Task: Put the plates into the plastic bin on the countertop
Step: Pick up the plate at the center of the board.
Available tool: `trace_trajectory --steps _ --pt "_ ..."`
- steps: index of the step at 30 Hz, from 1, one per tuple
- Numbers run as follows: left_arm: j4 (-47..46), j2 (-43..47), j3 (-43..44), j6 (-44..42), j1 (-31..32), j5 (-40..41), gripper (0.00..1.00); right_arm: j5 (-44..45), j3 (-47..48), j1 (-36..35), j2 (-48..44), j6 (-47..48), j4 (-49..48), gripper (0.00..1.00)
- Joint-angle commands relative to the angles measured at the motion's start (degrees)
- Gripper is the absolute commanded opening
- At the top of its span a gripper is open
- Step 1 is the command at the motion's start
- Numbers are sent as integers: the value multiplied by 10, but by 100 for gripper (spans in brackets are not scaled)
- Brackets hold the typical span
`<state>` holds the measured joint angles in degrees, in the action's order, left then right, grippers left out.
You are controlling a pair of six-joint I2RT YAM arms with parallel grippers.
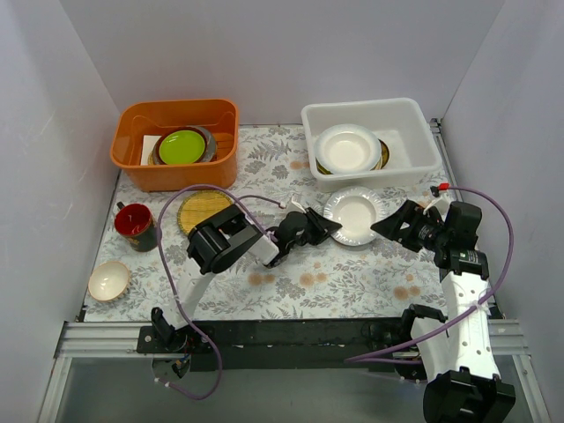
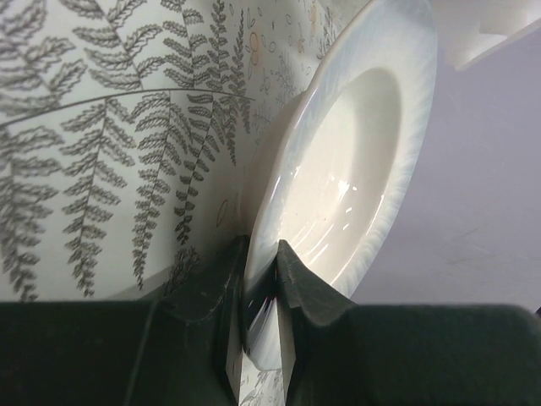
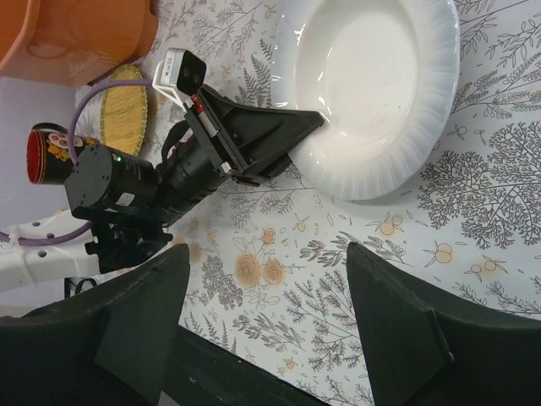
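Observation:
A white plate (image 1: 354, 212) with a ribbed rim lies on the printed countertop (image 1: 291, 273), just in front of the translucent plastic bin (image 1: 421, 160). My left gripper (image 1: 328, 227) is shut on its left rim; the wrist view shows the rim (image 2: 338, 161) pinched between both fingers. The right wrist view shows the same plate (image 3: 372, 85) with the left fingers on it. My right gripper (image 1: 394, 225) is open and empty, just right of the plate. The bin holds a white plate (image 1: 348, 146) on a mustard yellow one (image 1: 382, 157). A woven straw-yellow plate (image 1: 202, 210) lies at centre left.
An orange tub (image 1: 141, 163) at the back left holds a plain lime-green plate (image 1: 182, 146) on grey dishes. A red mug (image 1: 135, 223) and a small cream bowl (image 1: 109, 280) stand at the left. Grey walls close in on three sides.

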<state>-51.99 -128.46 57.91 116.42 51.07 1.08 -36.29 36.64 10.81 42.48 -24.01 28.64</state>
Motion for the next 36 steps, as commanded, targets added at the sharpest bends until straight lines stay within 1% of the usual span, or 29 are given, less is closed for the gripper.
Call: trace_trajectory --steps 1,4,11,21,27,33,36 --pt "23 34 -54 93 -2 1 0 -4 -3 1 -13 8 -4 82" --pt "2 65 -82 81 3 8 0 -4 -3 2 -14 9 -1 83" --pt "-7 145 -150 39 14 26 0 -1 -5 1 -25 7 1 83" --pt "0 245 -170 -15 37 17 0 7 -5 2 -39 9 8 83" --pt "46 326 -183 -37 44 25 0 9 -3 1 -42 19 12 83" --pt "77 373 -181 -58 49 25 0 -1 -4 1 -42 23 12 84" --pt "87 380 -172 -63 57 23 0 -10 -10 1 -47 16 5 84"
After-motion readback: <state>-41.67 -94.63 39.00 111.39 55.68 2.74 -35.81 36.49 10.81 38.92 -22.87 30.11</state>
